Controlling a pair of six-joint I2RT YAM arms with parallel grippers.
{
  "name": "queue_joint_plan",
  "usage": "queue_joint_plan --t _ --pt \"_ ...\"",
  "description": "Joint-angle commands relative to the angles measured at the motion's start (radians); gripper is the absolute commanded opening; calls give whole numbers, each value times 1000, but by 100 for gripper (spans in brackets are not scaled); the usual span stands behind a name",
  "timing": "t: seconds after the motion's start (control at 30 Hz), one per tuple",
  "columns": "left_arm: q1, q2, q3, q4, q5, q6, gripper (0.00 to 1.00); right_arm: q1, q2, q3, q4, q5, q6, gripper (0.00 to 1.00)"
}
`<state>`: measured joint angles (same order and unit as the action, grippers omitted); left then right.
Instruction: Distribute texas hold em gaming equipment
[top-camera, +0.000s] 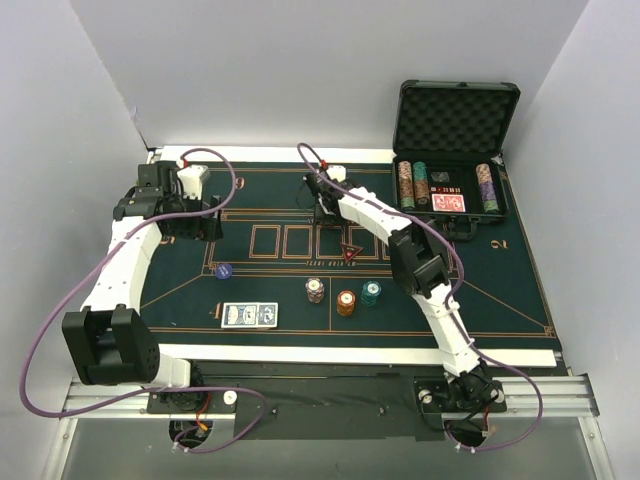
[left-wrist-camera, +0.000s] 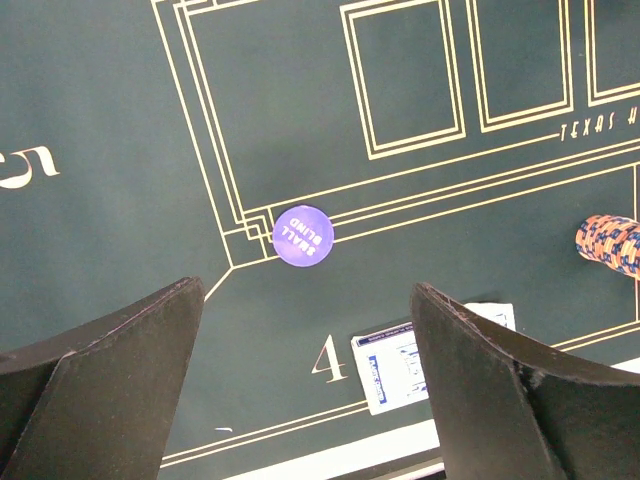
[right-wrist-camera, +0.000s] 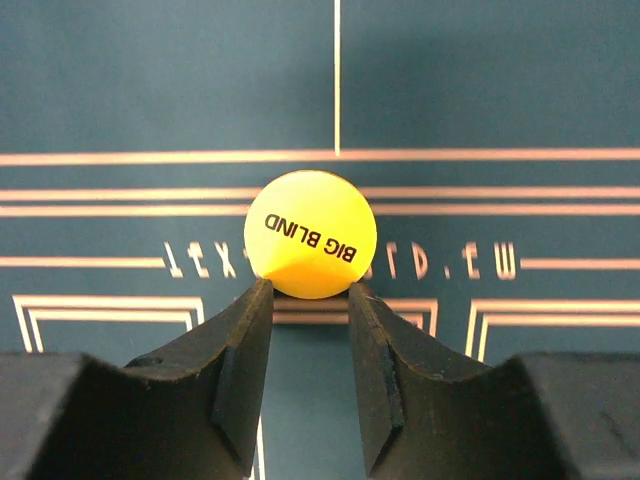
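A yellow BIG BLIND disc (right-wrist-camera: 311, 233) sits at the tips of my right gripper (right-wrist-camera: 310, 291), which is shut on the disc's near edge, low over the far middle of the green mat (top-camera: 322, 210). My left gripper (left-wrist-camera: 305, 288) hangs open and empty above the mat's left side (top-camera: 205, 225). Ahead of it lies a purple SMALL BLIND disc (left-wrist-camera: 303, 235) (top-camera: 223, 270). Two blue-backed cards (top-camera: 249, 315) (left-wrist-camera: 395, 365) lie near the front edge, partly hidden by my left gripper's right finger. Three chip stacks stand mid-front: white-red (top-camera: 315, 290), orange (top-camera: 346, 302) (left-wrist-camera: 612, 245), teal (top-camera: 371, 293).
An open black foam-lined case (top-camera: 455, 110) stands at the back right, holding rows of chips and a red-backed deck (top-camera: 449, 203). A red triangular marker (top-camera: 350, 253) lies on the mat (top-camera: 500, 290) behind the stacks. Grey walls close in both sides.
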<state>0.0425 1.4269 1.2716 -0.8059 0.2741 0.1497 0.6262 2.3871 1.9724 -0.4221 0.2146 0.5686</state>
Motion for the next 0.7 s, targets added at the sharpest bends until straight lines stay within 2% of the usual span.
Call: queue_joint_plan --t 0.0,0.2,0.3,0.33,0.47,0.57,0.67 --pt "17 -5 63 5 13 -1 96 -25 93 158 -73 -21 -24 32" --pt "34 -2 71 4 13 -2 96 -66 198 350 -80 -103 -24 35" --pt "37 1 80 -6 14 -6 96 -69 175 347 -86 -107 -27 41" --pt "39 1 81 -7 17 -7 96 -65 135 321 -87 -101 -33 49" --pt "43 -17 83 -12 30 -13 96 -51 -37 88 -61 -37 -58 64" --pt "45 -34 74 -15 39 -25 96 -48 -176 -132 -18 3 -69 68" --pt "48 -63 58 -24 51 -33 96 -40 -246 -262 19 26 -85 72"
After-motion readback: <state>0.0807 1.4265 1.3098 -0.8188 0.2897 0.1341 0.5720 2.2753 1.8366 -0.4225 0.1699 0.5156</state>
